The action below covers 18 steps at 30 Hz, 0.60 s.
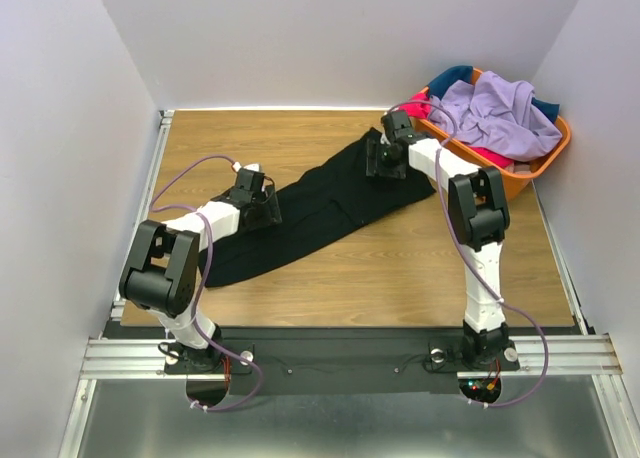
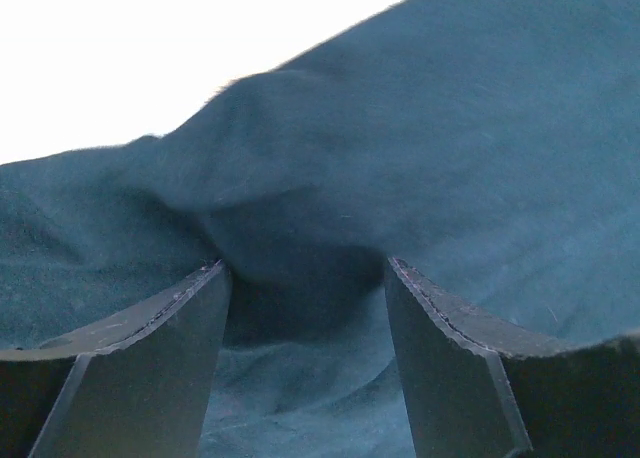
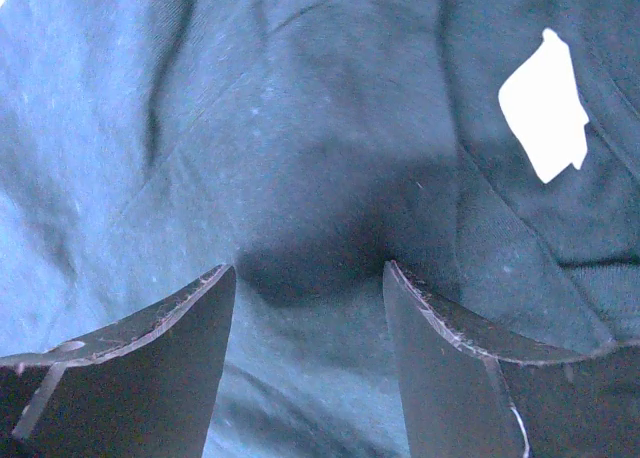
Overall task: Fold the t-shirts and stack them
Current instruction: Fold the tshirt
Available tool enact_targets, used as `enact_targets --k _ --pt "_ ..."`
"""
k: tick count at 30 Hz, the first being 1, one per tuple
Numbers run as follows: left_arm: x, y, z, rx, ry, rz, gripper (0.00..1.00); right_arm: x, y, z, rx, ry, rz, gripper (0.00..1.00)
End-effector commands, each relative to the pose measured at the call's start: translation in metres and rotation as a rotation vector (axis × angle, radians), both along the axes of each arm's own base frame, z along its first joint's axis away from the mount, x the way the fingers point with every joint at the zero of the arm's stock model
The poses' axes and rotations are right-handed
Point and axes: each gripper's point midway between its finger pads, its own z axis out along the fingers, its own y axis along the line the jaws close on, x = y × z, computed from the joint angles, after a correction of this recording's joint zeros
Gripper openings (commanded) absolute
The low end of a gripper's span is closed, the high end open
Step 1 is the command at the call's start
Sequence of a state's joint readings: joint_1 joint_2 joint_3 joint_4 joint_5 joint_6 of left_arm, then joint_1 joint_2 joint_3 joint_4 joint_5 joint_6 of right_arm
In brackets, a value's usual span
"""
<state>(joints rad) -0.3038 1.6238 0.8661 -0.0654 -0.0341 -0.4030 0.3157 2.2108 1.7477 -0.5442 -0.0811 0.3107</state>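
**Top view.** A pair of black trousers [image 1: 320,216] lies flat on the wooden table [image 1: 430,268] as one long band. It runs on a diagonal from lower left of centre to upper right of centre. Its surface is matte and plain, with a faint seam or crease crossing it near the middle. The upper right end stops just beside the orange basket [image 1: 542,168] in the upper right corner.

In the basket a lavender shirt [image 1: 495,113] is heaped loosely on top. A pink-red shirt [image 1: 424,106] shows at the left rim and a teal shirt [image 1: 450,78] at the back.

The left gripper [image 1: 258,206] sits on the lower left part of the band. The right gripper [image 1: 385,161] sits on its upper right end, near the basket.

**Left wrist view.** The cloth reads as dark blue-green with a fine nap. The two fingers [image 2: 150,378] stand wide apart with their tips against the cloth. A soft ridge of fabric rises just beyond them and slopes up to the right of the frame. The jaws are not closed on any fold.

**Right wrist view.** The same dark cloth fills the frame, and shallow wrinkles cross the upper left. A curved seam runs across the upper part of the frame. A white label [image 3: 545,103] lies at upper right. This gripper's jaws also stand wide, with the tips at the cloth and a shadow between them. Nothing is pinched.
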Motion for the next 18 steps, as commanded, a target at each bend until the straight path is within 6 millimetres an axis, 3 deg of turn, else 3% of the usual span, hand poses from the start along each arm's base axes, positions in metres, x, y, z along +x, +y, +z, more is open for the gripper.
enact_targets --k 1,5,11,15,18 --pt "-0.074 -0.026 -0.043 -0.072 0.273 -0.053 0.74 0.02 0.007 -0.038 -0.018 0.022 -0.024 0.67" --pt "-0.088 -0.033 -0.042 -0.064 0.333 -0.025 0.74 0.046 0.018 -0.038 0.013 -0.015 -0.037 0.67" --pt "-0.093 -0.056 -0.022 -0.133 0.339 -0.051 0.74 0.086 0.048 -0.023 0.127 -0.082 -0.018 0.68" --pt "-0.079 -0.065 0.016 -0.121 0.261 -0.088 0.74 0.106 0.07 0.0 0.225 -0.137 0.025 0.68" --pt "-0.064 -0.065 0.044 -0.117 0.182 -0.091 0.74 0.107 0.078 0.021 0.276 -0.156 0.042 0.68"
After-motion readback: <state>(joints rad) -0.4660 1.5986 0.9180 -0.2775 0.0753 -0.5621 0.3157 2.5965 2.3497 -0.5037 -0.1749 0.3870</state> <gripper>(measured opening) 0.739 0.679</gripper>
